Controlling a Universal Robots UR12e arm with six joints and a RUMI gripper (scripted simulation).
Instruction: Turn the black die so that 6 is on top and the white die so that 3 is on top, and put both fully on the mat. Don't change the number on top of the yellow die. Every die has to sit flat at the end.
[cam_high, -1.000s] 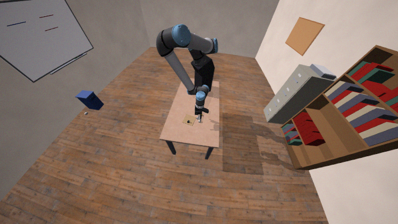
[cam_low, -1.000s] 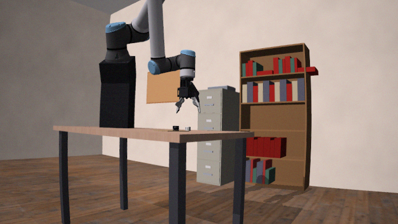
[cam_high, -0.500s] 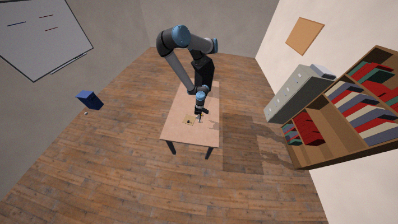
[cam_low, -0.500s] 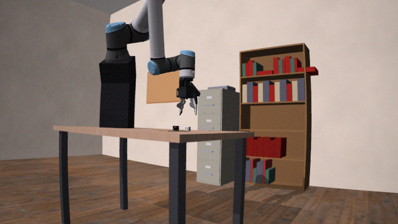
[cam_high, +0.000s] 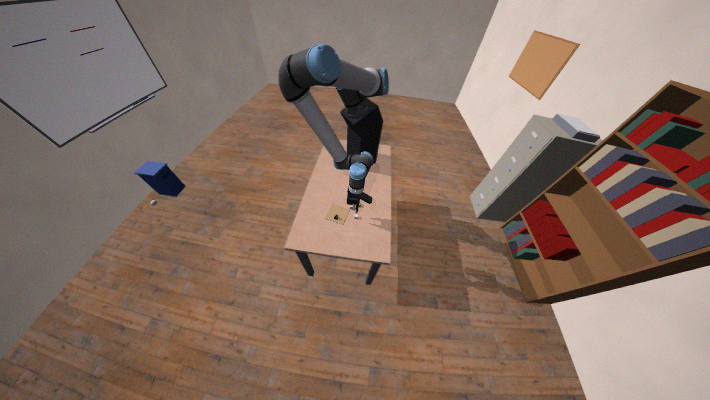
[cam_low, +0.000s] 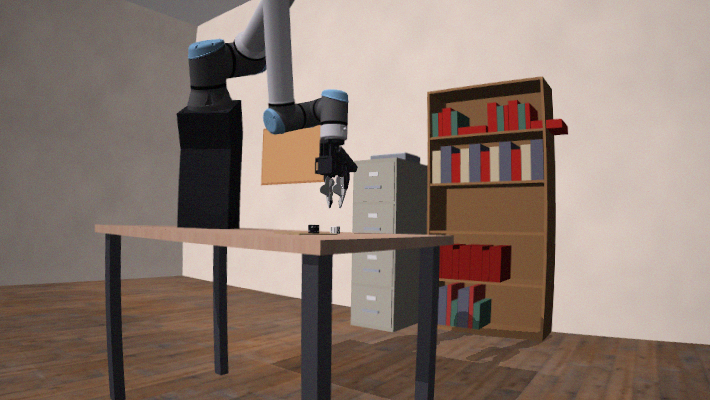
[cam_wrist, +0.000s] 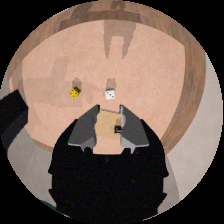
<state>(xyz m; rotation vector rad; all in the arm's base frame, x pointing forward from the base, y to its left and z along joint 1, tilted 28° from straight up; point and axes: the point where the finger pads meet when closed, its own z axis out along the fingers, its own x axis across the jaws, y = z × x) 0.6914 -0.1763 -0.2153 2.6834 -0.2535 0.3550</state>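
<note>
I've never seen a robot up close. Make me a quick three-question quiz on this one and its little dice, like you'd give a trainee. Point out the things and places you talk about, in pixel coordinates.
1. True or false: the small black die (cam_high: 336, 217) (cam_low: 313, 229) (cam_wrist: 118, 130) rests on the square tan mat (cam_high: 332, 210) (cam_wrist: 105, 120).

2. The small white die (cam_high: 356, 216) (cam_low: 335, 230) (cam_wrist: 110, 94) and the small yellow die (cam_high: 359, 205) (cam_wrist: 74, 92) are both off the mat. In the wrist view, which appears closer to the tips of the jaws?
A) the white die
B) the yellow die

3. Fill in the blank: the two-jaw gripper (cam_high: 355, 209) (cam_low: 335, 206) (cam_wrist: 109, 105) is above the table, with ______ held between its jaws.

Key: 1. True; 2. A; 3. nothing
</note>
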